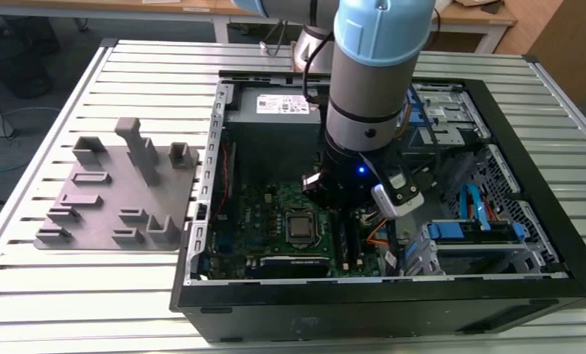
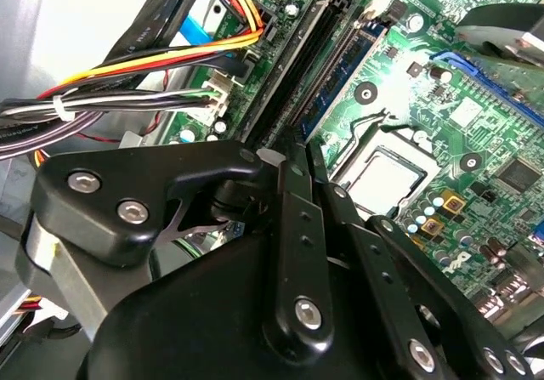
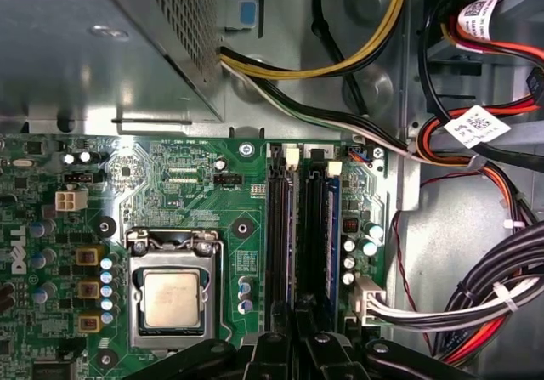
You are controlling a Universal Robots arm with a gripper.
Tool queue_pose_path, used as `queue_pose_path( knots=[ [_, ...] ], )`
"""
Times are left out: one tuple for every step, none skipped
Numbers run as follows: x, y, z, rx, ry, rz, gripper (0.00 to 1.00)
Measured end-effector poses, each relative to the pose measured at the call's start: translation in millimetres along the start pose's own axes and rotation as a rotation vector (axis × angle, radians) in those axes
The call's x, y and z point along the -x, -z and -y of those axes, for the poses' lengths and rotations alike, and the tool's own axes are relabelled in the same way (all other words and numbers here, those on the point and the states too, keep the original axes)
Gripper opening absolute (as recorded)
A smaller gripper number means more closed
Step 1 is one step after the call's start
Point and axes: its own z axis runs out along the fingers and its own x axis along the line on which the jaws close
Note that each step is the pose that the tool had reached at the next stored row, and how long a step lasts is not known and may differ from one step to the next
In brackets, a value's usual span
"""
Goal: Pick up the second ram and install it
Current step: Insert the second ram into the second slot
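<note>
Slatted metal makes up the surface [image 1: 125, 295], and on it an open computer case [image 1: 391, 295] lies on its side so the green board [image 1: 263, 214] faces up, where the arm can reach it from above. One grey fixture plate [image 1: 116, 195] with upright posts sits by the surface's edge at the exterior view's left, just beside the case; its posts carry no sticks.

One arm hangs down into the case, and its hand [image 1: 347, 199] is low over the memory slots [image 3: 302, 235], near the processor socket [image 3: 170, 299]. In both wrist views the black fingers [image 2: 293, 227] are drawn close together in line with the slots, apparently clamped on the top edge of a thin board between them. This looks like the second ram [image 3: 333, 227], its blue-green edge standing upright in the slot nearest the cable bundle [image 3: 476, 299]; whether it is fully seated cannot be told.

The slots number about four, running parallel. One processor socket shows, and one bundle of cables lies beside the slots.
</note>
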Motion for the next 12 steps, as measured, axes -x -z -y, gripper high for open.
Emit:
queue_pose_path(
  knots=[
    [0.0, -0.3, 0.0, -0.0001, 0.000, 0.0000, 0.14],
    [0.0, -0.8, 0.0, 0.0000, 0.000, 0.0000, 0.14],
    [-0.1, -1.4, -0.1, 0.0001, 0.000, 0.0000, 0.14],
    [-0.1, -2.2, -0.1, 0.0002, 0.000, 0.0000, 0.14],
    [-0.2, -2.9, -0.1, 0.0003, 0.000, -0.0001, 0.14],
    [-0.2, -3.0, -0.1, 0.0003, 0.000, -0.0001, 0.14],
    [-0.2, -3.1, -0.1, 0.0003, 0.000, -0.0001, 0.14],
    [-0.2, -3.1, -0.1, 0.0002, 0.000, -0.0001, 0.14],
    [-0.2, -3.2, -0.1, 0.0005, 0.000, 0.0000, 0.14],
    [-0.2, -3.3, -0.1, 0.0005, 0.000, 0.0000, 0.14],
    [-0.2, -3.3, -0.1, 0.0005, 0.000, 0.0000, 0.14],
    [-0.2, -3.4, -0.2, 0.0008, 0.000, 0.0000, 0.14]
  ],
)
